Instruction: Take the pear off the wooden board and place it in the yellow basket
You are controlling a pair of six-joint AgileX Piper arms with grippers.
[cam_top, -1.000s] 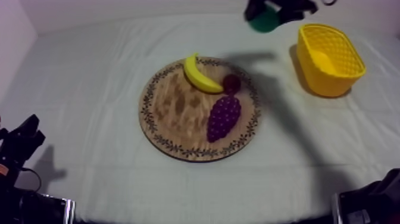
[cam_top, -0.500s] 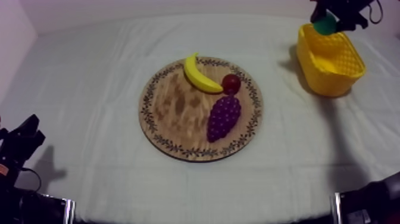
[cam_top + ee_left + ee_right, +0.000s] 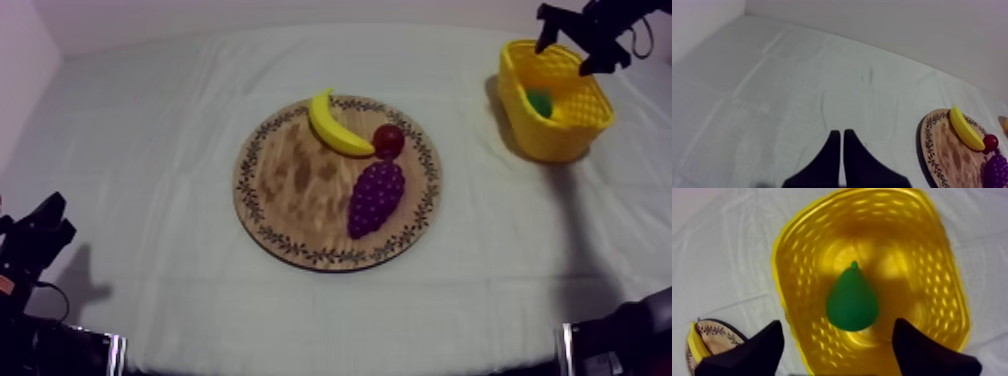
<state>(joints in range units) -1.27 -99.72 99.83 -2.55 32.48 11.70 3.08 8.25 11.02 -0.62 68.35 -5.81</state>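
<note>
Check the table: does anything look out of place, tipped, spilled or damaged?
Nothing stands out. The pear lies inside the upright yellow basket; the banana, small red fruit and grapes rest on the wooden board; the right gripper hangs open over the basket.

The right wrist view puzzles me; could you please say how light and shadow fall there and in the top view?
Right wrist view: the yellow basket glows bright on its floor around the pear, its walls darker. Top view: the basket casts a soft shadow leftward on the cloth; the left hand shadows the cloth beside it.
</note>
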